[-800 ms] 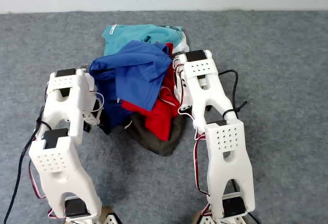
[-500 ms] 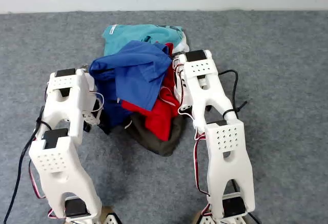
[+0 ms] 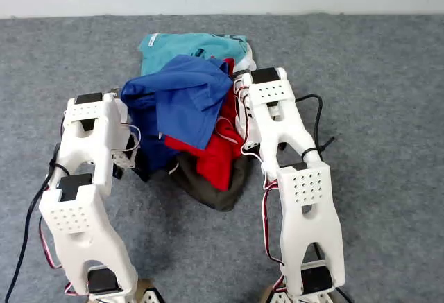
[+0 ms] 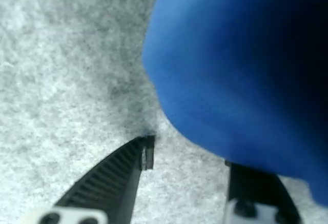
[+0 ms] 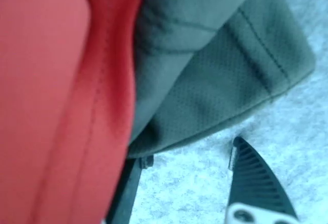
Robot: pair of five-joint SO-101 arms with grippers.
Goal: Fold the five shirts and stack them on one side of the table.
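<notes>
Two arms, one heap of shirts, one grey felt-covered table [image 3: 374,109]. Item, left arm [image 3: 87,143]: one, white, standing at the heap's left flank. Its left gripper [image 4: 192,160] has its two dark fingers set wide apart over bare table and holds nothing. A fold of the blue shirt [image 4: 230,65] overlaps the tip of one finger, and the other tip is free. Item, heap of shirts [image 3: 194,116]: one, unfolded, in the middle of the table between the two arms. Four garments can be counted by colour. One blue shirt [image 3: 184,98] lies uppermost, draped across the centre. One teal shirt [image 3: 187,45] lies at the far end, partly under the blue. One red shirt [image 3: 211,154] lies beneath the blue on the right side. One olive-grey shirt [image 3: 218,192] lies lowest, jutting from the near edge. One sliver of white cloth [image 3: 248,60] shows beside the teal; whether it is a fifth shirt cannot be told. Item, right arm [image 3: 277,130]: one, white, close against the heap's right flank. Its right gripper [image 5: 192,155] is likewise spread, with only table between the tips. The olive-grey hem [image 5: 220,75] lies just beyond the gap, and red cloth [image 5: 56,96] covers part of one finger.
</notes>
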